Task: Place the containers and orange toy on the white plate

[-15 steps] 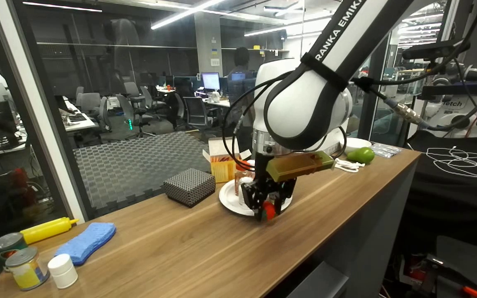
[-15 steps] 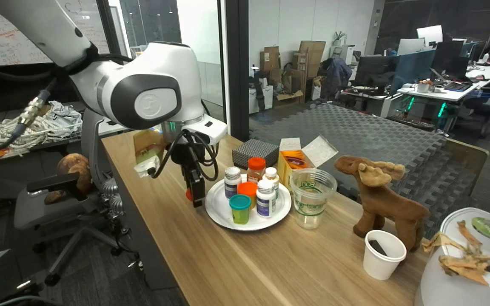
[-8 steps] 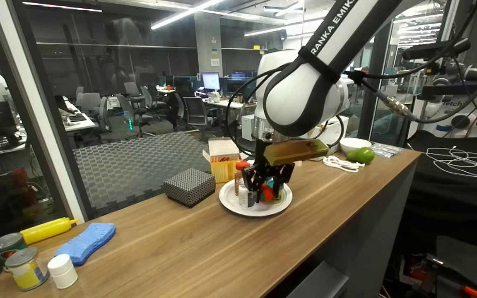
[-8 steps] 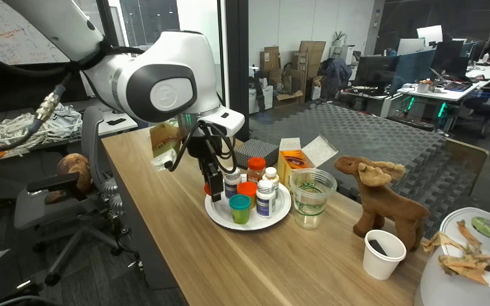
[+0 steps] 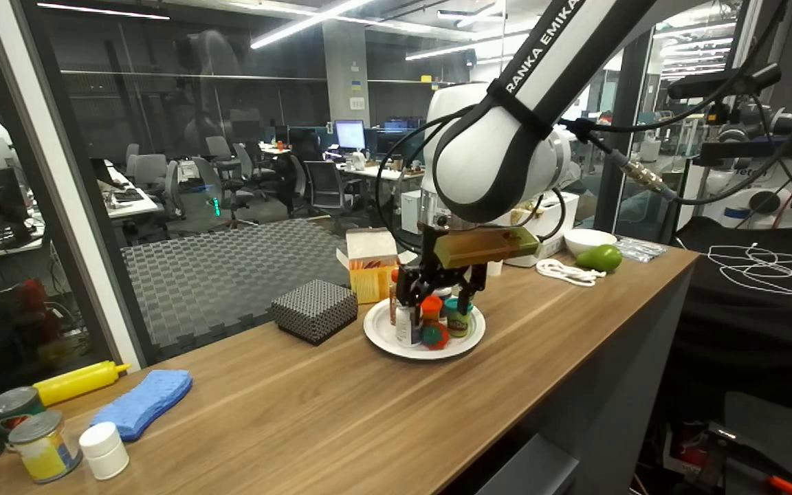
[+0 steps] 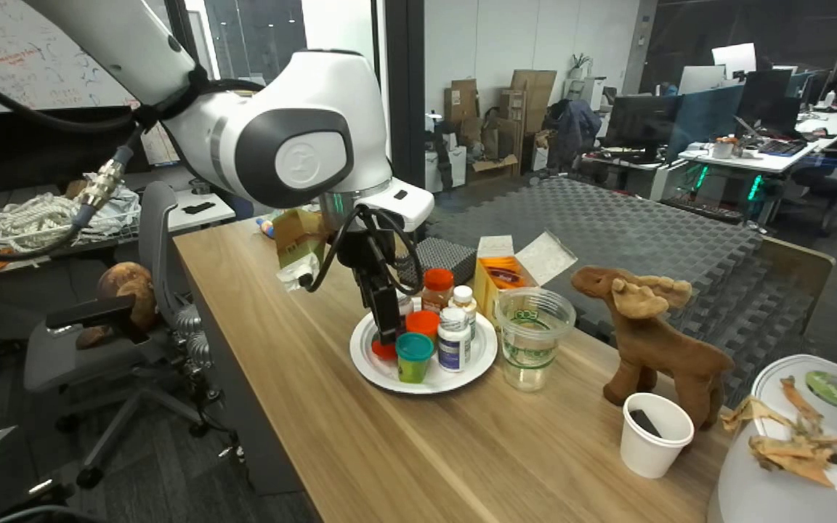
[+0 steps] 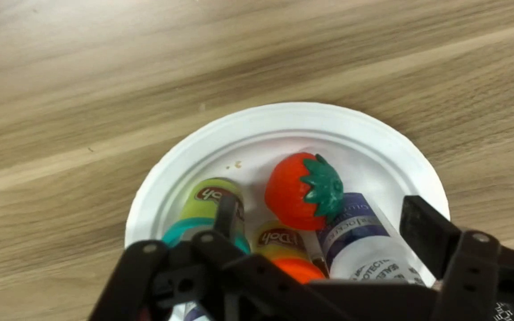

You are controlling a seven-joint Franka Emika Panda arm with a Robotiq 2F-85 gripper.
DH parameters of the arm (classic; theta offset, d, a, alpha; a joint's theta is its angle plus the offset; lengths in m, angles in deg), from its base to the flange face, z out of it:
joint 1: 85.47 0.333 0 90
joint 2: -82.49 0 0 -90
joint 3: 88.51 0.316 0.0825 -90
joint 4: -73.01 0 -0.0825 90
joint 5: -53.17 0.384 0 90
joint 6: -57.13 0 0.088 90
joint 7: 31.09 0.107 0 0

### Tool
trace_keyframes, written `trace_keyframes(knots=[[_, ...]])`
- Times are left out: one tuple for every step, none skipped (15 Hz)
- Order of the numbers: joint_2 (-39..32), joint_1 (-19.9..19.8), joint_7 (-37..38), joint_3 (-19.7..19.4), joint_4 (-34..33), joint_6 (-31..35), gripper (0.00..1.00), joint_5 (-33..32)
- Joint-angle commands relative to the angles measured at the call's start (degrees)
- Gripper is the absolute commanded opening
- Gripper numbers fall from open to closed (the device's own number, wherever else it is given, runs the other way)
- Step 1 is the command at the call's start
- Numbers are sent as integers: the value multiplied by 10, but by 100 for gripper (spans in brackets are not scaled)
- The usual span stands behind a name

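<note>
On the white plate (image 7: 310, 117) lies the orange toy (image 7: 286, 191), round with green leaves, tipped on its side against a white bottle with a purple label (image 7: 357, 218). Sharing the plate are containers: a teal-lidded tub (image 6: 413, 359), an orange-lidded tub (image 7: 295, 267), a red-lidded jar (image 6: 437, 290) and more white bottles (image 6: 453, 341). My gripper (image 7: 324, 218) stands open just above them, its jaws wide apart and apart from the toy. In an exterior view one finger (image 6: 387, 319) partly covers the toy and a bottle behind.
A clear plastic cup (image 6: 531, 338) stands close beside the plate, near an open yellow box (image 5: 372, 283) and a black patterned box (image 5: 315, 313). Farther off are a plush moose (image 6: 662, 349), a paper cup (image 6: 654, 439), a blue sponge (image 5: 145, 402) and a small white jar (image 5: 104, 450).
The gripper carried the orange toy from low beside the plate up and over it, then opened. The toy now rests on the plate. The teal-lidded tub has shifted slightly.
</note>
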Motion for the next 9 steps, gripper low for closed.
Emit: trace_keyframes(knots=[[22, 6, 5, -2, 12, 7, 100, -10], [30, 9, 11, -4, 17, 4, 100, -14], [39, 12, 16, -5, 21, -5, 100, -17], [51, 18, 27, -10, 26, -20, 100, -27], [70, 23, 34, -13, 33, -44, 100, -41], [84, 25, 41, -14, 36, -72, 100, -56], [103, 24, 43, -11, 38, -104, 100, -70], [121, 22, 48, -7, 38, -135, 100, -85], [143, 18, 44, 0, 37, -171, 100, -95]])
